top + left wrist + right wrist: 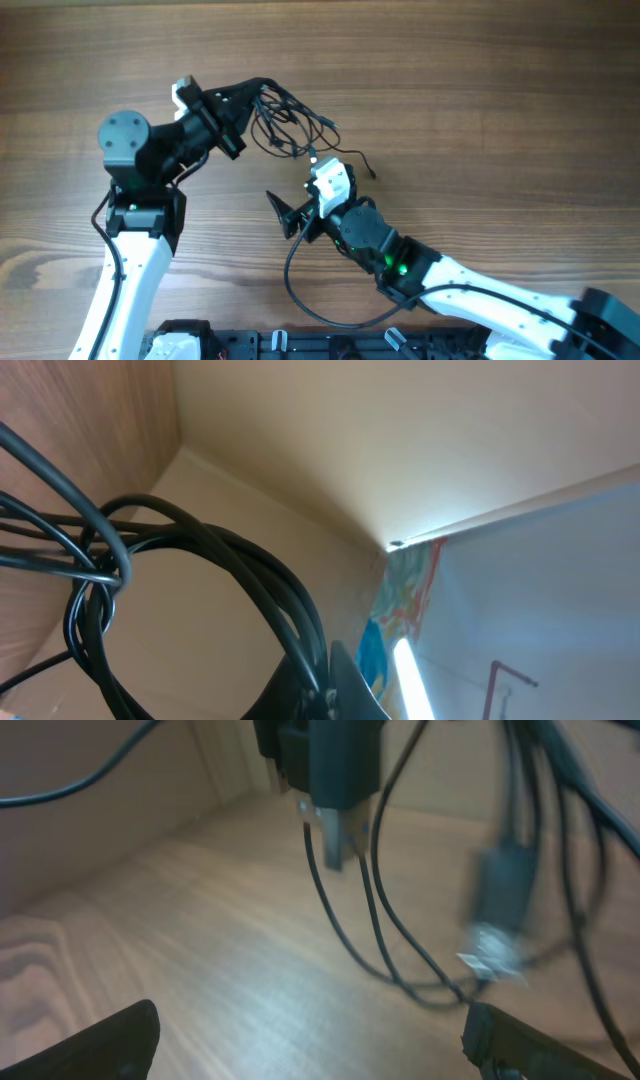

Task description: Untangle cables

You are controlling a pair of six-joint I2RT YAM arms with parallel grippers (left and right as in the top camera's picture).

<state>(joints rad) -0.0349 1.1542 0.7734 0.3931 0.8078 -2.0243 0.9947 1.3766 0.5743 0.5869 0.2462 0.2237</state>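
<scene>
Cables (285, 120) bunch in a loose black tangle over the wooden table (480, 90), a little left of its middle and toward the far edge. The left gripper (252, 95) is clenched on the bundle at the tangle's left side. The strands spill from it to the right and toward the near edge, and one thin end hangs above the tabletop beside the right arm's white wrist camera (330, 183).

In the left wrist view several strands sweep round in a wide loop, cross in a knot at the left, and run down into the dark finger (335, 685) at the bottom.

The right gripper (288, 213) sits on the near side of the tangle, apart from it, jaws spread wide with nothing between them. In its own view the two black fingertips (100, 1040) show at the lower corners. Ahead of them thin strands hang above the wood. A dark USB plug (338, 815) with a metal tip dangles near the top, and a second plug (498, 895), blurred, hangs to its right.
</scene>
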